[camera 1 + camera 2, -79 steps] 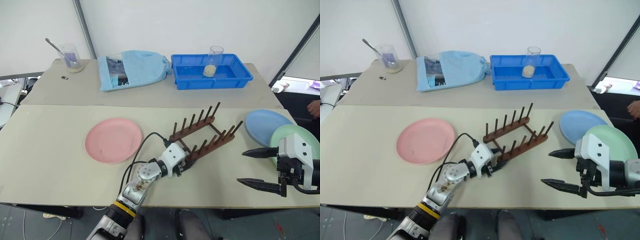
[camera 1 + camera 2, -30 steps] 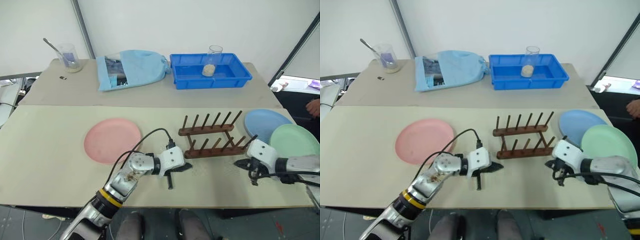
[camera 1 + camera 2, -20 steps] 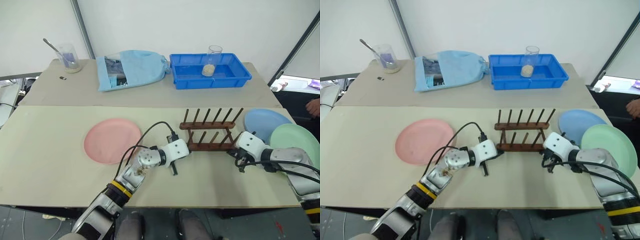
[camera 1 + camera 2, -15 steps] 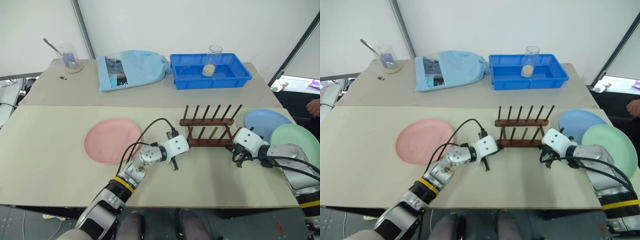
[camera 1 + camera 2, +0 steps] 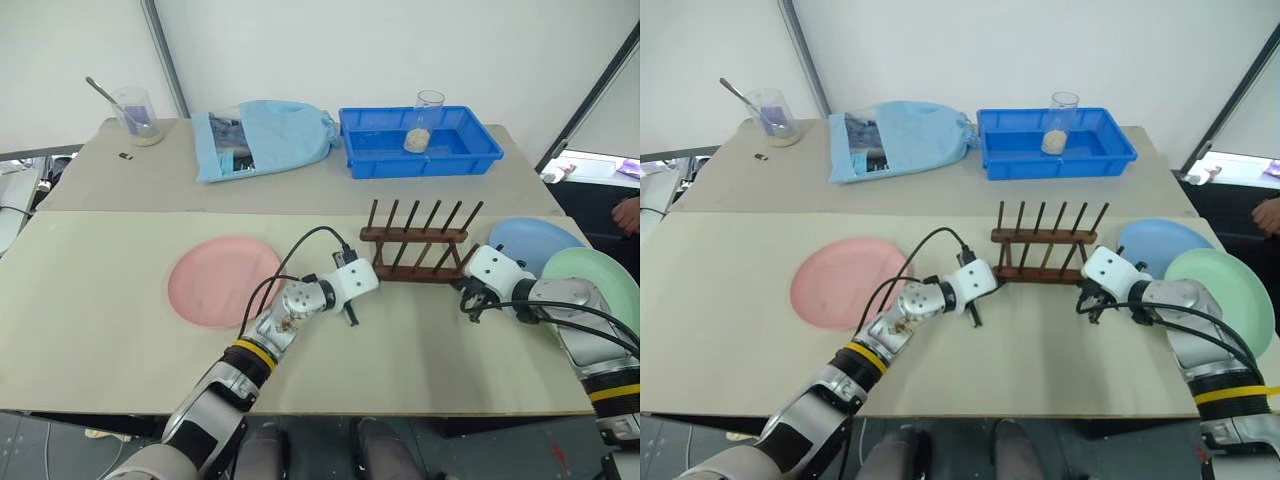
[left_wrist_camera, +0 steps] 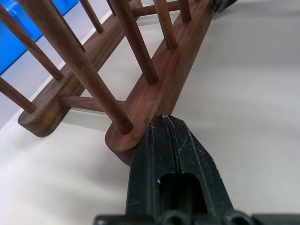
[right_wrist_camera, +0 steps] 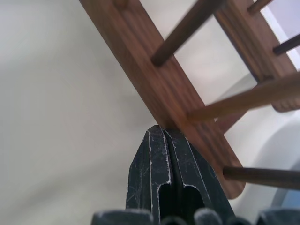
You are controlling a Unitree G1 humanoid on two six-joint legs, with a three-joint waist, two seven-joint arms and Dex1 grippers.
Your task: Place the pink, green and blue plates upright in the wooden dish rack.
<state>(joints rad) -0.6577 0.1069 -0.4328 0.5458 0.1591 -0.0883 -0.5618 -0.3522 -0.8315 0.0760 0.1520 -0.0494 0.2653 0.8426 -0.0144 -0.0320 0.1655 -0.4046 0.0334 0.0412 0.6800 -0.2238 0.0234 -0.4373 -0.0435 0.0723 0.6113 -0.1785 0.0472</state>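
Left gripper (image 6: 165, 123): fingers closed, empty, tips against the rack's near rail.
Right gripper (image 7: 161, 132): fingers closed, empty, tips against that rail's other end.
Wooden dish rack (image 5: 418, 245): mid-table, no plates in it.
Pink plate (image 5: 224, 281): flat, left of rack.
Blue plate: flat, green plate resting partly on it, right of rack.

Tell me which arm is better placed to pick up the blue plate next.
The right. Its gripper, shut against the wooden dish rack, sits just beside the blue plate; the left gripper is across the rack, nearer the pink plate.
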